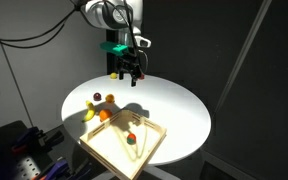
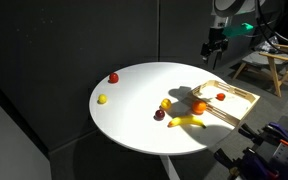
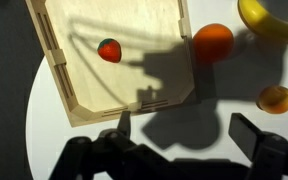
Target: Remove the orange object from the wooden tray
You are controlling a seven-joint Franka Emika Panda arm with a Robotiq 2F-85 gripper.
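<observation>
The orange object [image 3: 109,50] is a tiny reddish-orange piece with a green part. It lies on the light bottom of the wooden tray [image 3: 76,100], near the middle, and also shows in an exterior view [image 2: 221,97]. The tray is on the round white table in both exterior views [image 1: 104,150] [image 2: 246,98]. My gripper [image 3: 184,135] is open and empty. It hangs high above the table, beside the tray's near rim and apart from the object [image 1: 127,72] [image 2: 213,55].
A plain orange ball [image 3: 213,42] lies just outside the tray's rim, with a banana [image 3: 269,20] and a small yellow-orange fruit [image 3: 275,98] beside it. A small red ball [image 2: 113,77] and a yellow one [image 2: 102,99] lie far off on the white table [image 2: 134,120].
</observation>
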